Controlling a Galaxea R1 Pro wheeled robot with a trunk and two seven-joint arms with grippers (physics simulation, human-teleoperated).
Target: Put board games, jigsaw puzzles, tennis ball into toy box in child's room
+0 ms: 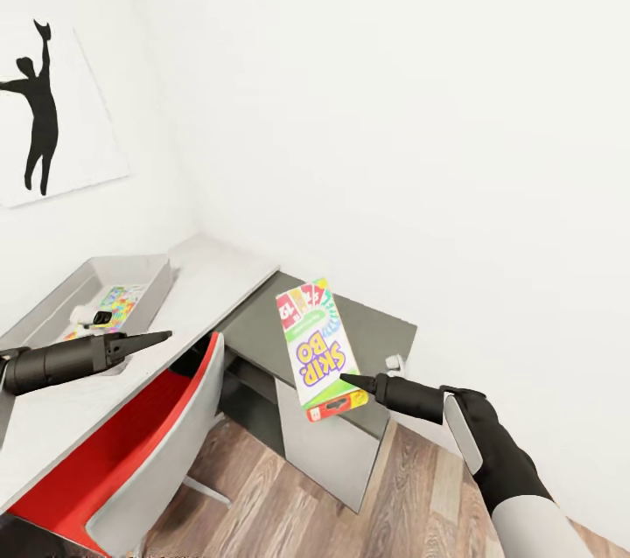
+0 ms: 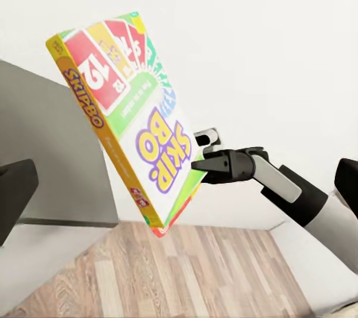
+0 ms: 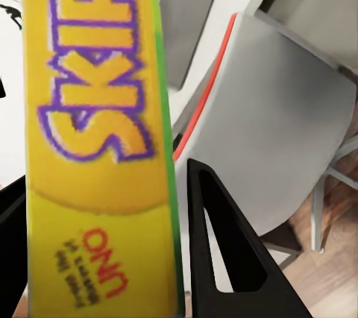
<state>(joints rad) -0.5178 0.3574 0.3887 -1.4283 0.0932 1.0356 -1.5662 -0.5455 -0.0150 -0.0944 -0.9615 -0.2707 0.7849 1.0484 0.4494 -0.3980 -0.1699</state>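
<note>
As the head view shows, the right gripper (image 1: 350, 380) pinches the SKIP-BO box (image 1: 317, 346) above the dark desk (image 1: 385, 332); the left gripper (image 1: 162, 336) is open beside the toy box (image 1: 153, 271). In the right wrist view, black fingers (image 3: 224, 251) flank the box's yellow edge.

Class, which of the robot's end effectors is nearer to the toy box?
Left. The left end effector hovers beside the toy box; the right end effector grips the SKIP-BO box over the dark desk.
</note>
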